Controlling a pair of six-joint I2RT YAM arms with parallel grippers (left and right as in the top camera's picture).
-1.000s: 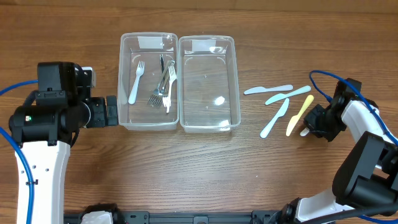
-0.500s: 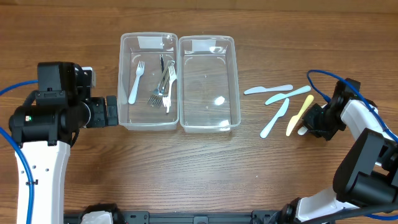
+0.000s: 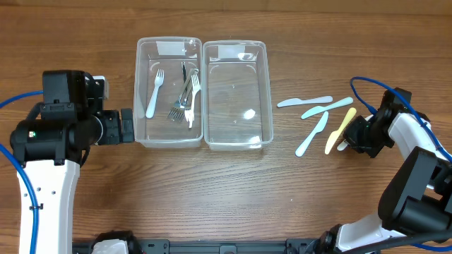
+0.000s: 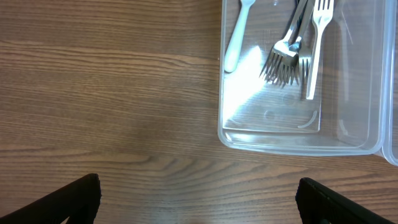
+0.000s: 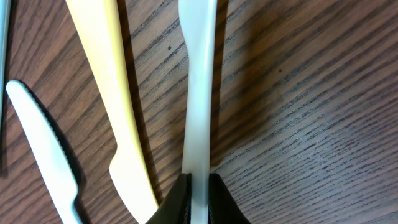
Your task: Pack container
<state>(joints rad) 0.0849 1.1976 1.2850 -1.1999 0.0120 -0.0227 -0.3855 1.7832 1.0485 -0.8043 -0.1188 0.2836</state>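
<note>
Left clear plastic tub point(image 3: 138, 92) holds a white plastic fork point(image 3: 154, 93) and a cluster of metal forks point(image 3: 185, 95); its twin tub point(image 3: 269, 92) touches it. Left gripper point(image 4: 199, 199) gapes wide beside the left tub. Right gripper point(image 5: 199, 186) pinches a white plastic knife point(image 5: 199, 93), right of the tubs, pointing straight away from the gripper alongside a yellow plastic knife point(image 5: 106, 81); its far end is cut off, apparently the blade.

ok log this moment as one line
right gripper: shut on white utensil | left gripper: open, beside fork container | yellow knife: on table alongside
</note>
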